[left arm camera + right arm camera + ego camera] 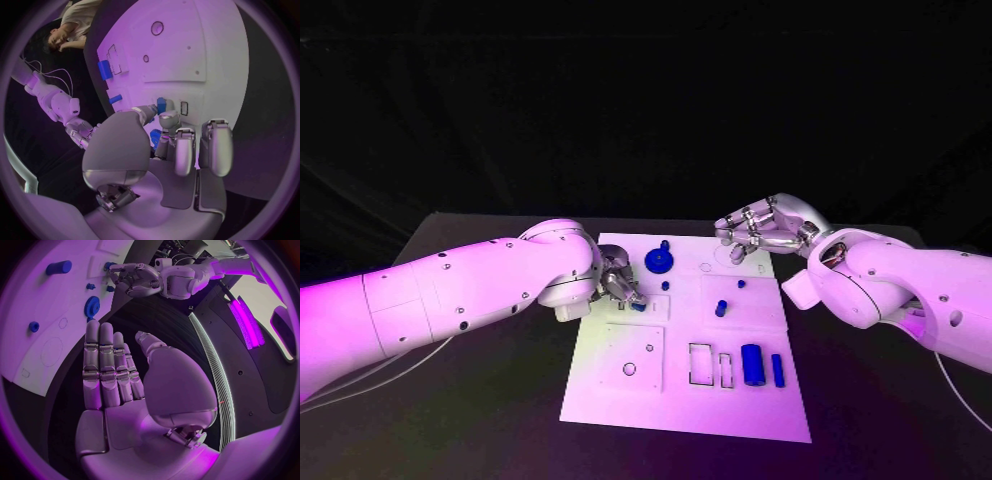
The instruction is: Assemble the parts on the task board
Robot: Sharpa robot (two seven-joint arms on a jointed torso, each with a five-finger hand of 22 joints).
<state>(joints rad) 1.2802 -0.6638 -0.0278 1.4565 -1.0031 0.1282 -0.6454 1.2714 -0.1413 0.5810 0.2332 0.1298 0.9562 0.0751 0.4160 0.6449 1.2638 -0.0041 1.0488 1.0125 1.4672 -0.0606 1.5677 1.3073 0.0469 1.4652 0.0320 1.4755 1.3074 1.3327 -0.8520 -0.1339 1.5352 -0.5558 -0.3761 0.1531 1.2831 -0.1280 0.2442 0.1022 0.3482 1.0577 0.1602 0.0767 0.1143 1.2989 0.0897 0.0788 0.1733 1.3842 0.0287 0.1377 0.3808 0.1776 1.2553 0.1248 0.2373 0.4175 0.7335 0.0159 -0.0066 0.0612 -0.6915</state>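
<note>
One white task board (625,395) lies in the middle of the black table (473,400). Blue parts on it: one gear (659,262) near the far edge, a few small pegs (721,308) mid-board, one thick cylinder (753,364) and one slim bar (777,370) by the near right corner. The left hand (619,289) pinches a small blue part (162,105) above the board near its left edge. The right hand (764,228) hovers over the far right corner, fingers straight, holding nothing. No writing is legible.
</note>
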